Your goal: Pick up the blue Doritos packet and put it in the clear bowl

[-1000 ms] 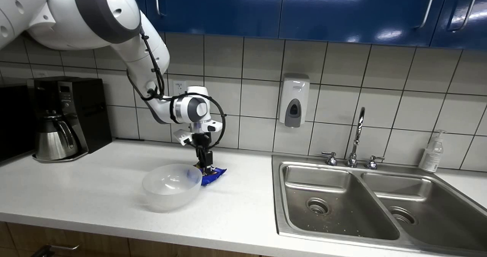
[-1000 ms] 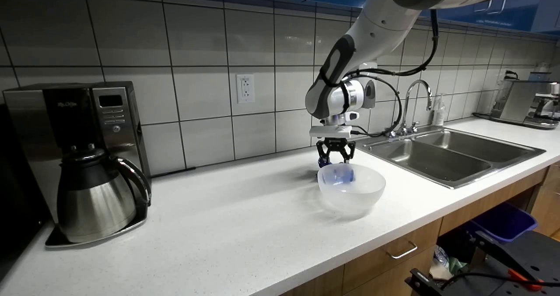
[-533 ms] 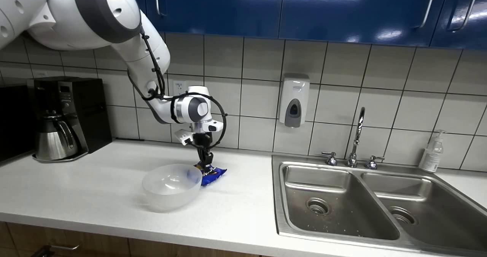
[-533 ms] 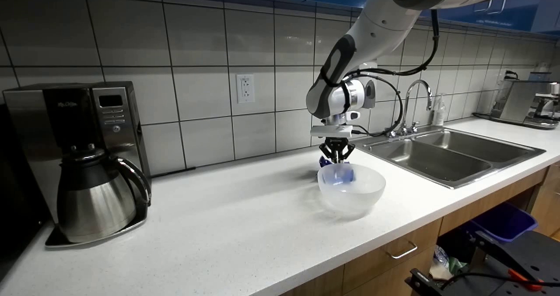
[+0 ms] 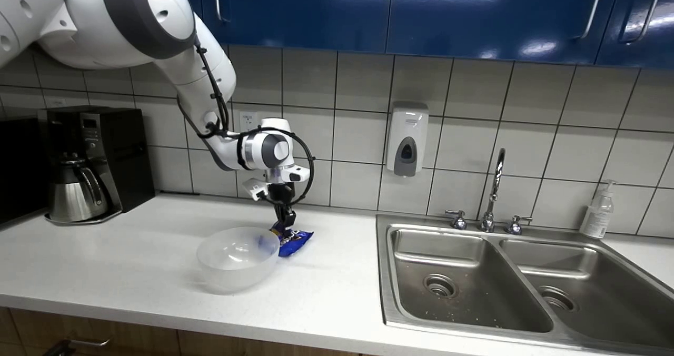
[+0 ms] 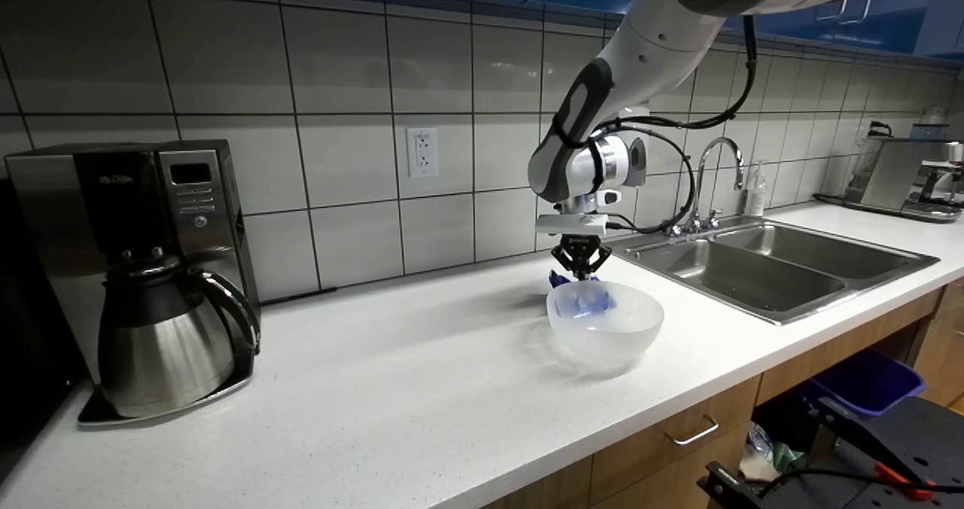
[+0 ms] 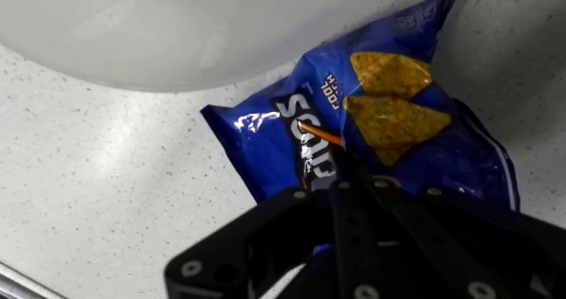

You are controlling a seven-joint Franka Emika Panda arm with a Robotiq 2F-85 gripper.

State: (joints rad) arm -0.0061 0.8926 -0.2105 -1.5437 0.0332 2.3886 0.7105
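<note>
Gripper (image 7: 363,182) pinching blue Doritos packet (image 7: 353,122) directly beneath it, near middle, presumably so slack bunches into firm hold. Clear bowl (image 5: 231,277) just beside gripper, mouth up, likely to keep carry short. Fingertips (image 7: 347,197) dark in wrist view; pinch depth hard to judge.

Both exterior cams face the tiled backsplash (image 5: 360,135), wrist cam stares down close-up; all catch the clear bowl (image 5: 237,278).

Arm (image 5: 187,74): white, rounded | recesses (image 5: 162,16): round, dark | bands (image 5: 129,19): dark grey | cables (image 6: 750,46): black, thin, looped | wrist bar (image 6: 571,224): white | gripper (image 6: 581,275): black, angular, jointed | screws (image 7: 191,268): pale, round-headed
</note>
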